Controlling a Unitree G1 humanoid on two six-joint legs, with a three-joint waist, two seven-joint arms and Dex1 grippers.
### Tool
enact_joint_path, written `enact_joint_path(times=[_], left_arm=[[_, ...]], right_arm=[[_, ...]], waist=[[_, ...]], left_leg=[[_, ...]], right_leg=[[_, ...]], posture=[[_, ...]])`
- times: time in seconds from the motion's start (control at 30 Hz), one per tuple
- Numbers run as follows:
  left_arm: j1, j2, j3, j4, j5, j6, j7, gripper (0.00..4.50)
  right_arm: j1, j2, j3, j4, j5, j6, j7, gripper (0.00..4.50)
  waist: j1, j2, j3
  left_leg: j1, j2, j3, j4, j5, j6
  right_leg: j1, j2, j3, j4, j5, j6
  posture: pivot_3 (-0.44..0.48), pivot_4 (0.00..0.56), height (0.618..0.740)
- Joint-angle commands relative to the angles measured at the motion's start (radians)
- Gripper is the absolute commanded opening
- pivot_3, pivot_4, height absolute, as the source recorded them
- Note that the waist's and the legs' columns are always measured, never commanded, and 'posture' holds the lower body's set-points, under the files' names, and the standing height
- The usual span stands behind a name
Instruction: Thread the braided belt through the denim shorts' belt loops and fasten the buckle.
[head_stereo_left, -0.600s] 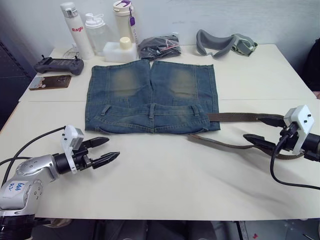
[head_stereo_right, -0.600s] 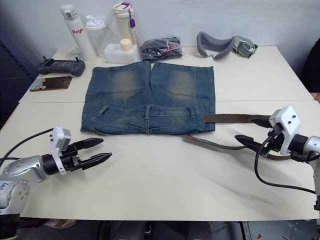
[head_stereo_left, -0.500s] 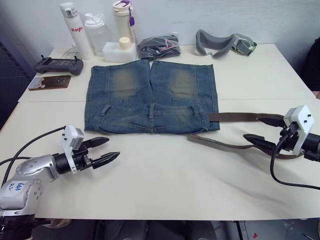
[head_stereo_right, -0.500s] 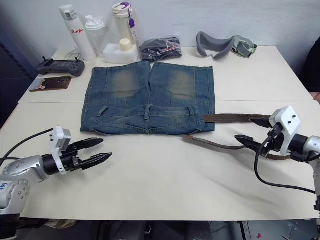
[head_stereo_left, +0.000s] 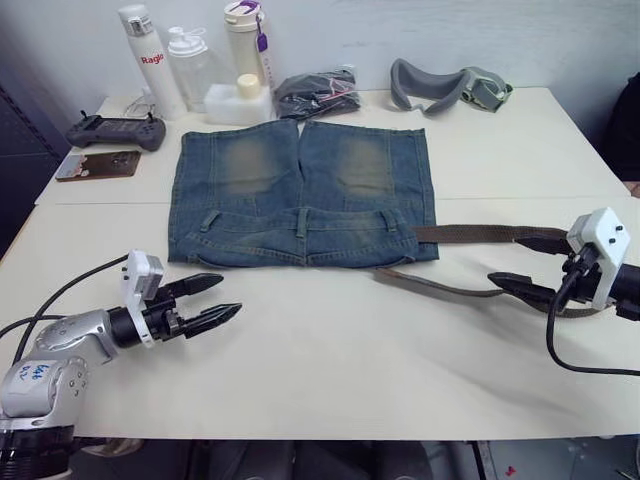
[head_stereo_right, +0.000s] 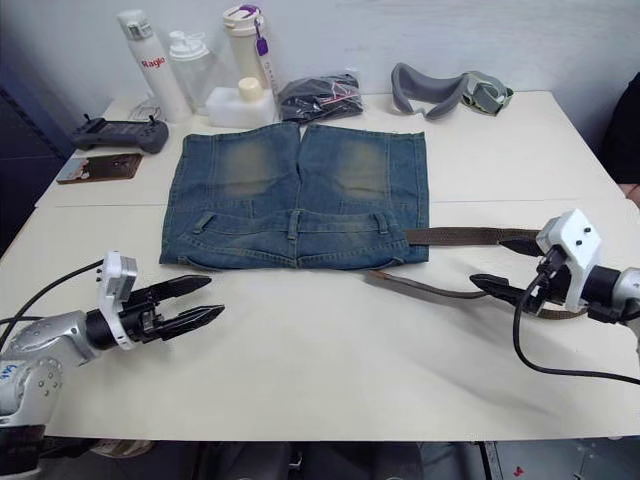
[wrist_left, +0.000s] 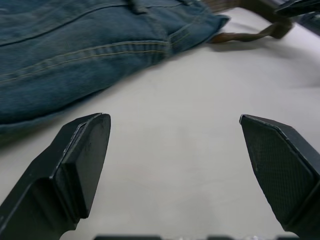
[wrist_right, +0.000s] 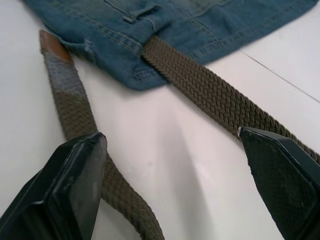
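Note:
The denim shorts lie flat on the table, waistband toward me, with belt loops across it. The braided belt comes out from the waistband's right end, runs right, bends back near my right gripper, and its other strand ends in a tan tip by the shorts' corner. My right gripper is open, its fingers each over one belt strand, some way above the table. My left gripper is open over bare table, in front of the shorts' left corner. The buckle is hidden.
Along the far edge stand bottles, a white container, a black fabric bundle and grey goggles. A game controller and a flat brown item lie at the far left.

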Motion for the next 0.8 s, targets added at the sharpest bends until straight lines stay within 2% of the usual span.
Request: enact_joint_path(times=[0.03,0.17,0.3,0.4,0.53,0.73,0.8], left_arm=[[-0.033,0.058,-0.004,-0.032,-0.044,0.011,-0.104,4.50],[-0.144,0.108,-0.091,-0.056,-0.035,0.035,-0.160,4.50],[-0.219,0.117,-0.149,-0.065,0.001,0.019,-0.169,4.50],[-0.246,0.112,-0.189,-0.081,0.028,0.007,-0.170,4.50],[-0.270,0.106,-0.225,-0.080,0.069,-0.020,-0.162,4.50],[-0.319,0.091,-0.247,-0.041,0.103,-0.053,-0.165,4.50],[-0.328,0.081,-0.242,-0.042,0.099,-0.048,-0.154,4.50]], right_arm=[[-0.027,-0.054,-0.014,-0.101,0.061,0.082,0.031,4.47],[-0.031,-0.120,0.024,-0.265,0.124,0.212,0.050,4.47],[-0.062,-0.107,0.128,-0.370,0.086,0.257,-0.026,4.47],[-0.124,-0.055,0.263,-0.335,-0.062,0.189,-0.126,4.47],[-0.160,-0.005,0.363,-0.245,-0.182,0.141,-0.187,4.47],[-0.172,0.086,0.419,-0.199,-0.217,0.135,-0.209,4.47],[-0.169,0.100,0.408,-0.198,-0.219,0.141,-0.214,3.97]], waist=[[-0.001,0.000,0.000],[0.003,0.001,0.001],[0.001,0.001,0.000],[-0.007,0.000,0.000],[-0.002,0.000,0.000],[-0.001,-0.001,0.001],[-0.001,-0.001,0.000]], left_leg=[[0.000,0.000,0.000,0.000,-0.001,0.001],[0.000,0.000,0.000,0.000,-0.001,0.001],[0.000,0.000,-0.002,-0.001,-0.001,0.001],[0.000,0.000,-0.001,-0.001,0.000,0.000],[-0.001,0.000,-0.001,-0.002,0.001,-0.002],[-0.001,-0.001,-0.001,-0.001,0.002,-0.002],[-0.001,-0.001,-0.001,-0.001,0.002,-0.002]], right_leg=[[0.000,0.000,0.000,0.000,0.000,0.000],[0.000,0.000,0.000,0.000,0.000,0.000],[0.001,-0.001,-0.002,-0.002,0.000,0.000],[0.001,-0.001,-0.001,-0.003,0.000,0.000],[0.000,-0.001,-0.002,-0.003,0.001,0.001],[0.001,-0.001,-0.002,-0.002,0.002,0.004],[0.001,-0.001,-0.002,-0.002,0.002,0.004]], posture=[[0.000,0.150,0.636],[0.000,0.150,0.636],[0.000,0.150,0.636],[0.000,0.150,0.636],[0.000,0.150,0.636],[0.000,0.150,0.636],[0.000,0.150,0.636]])
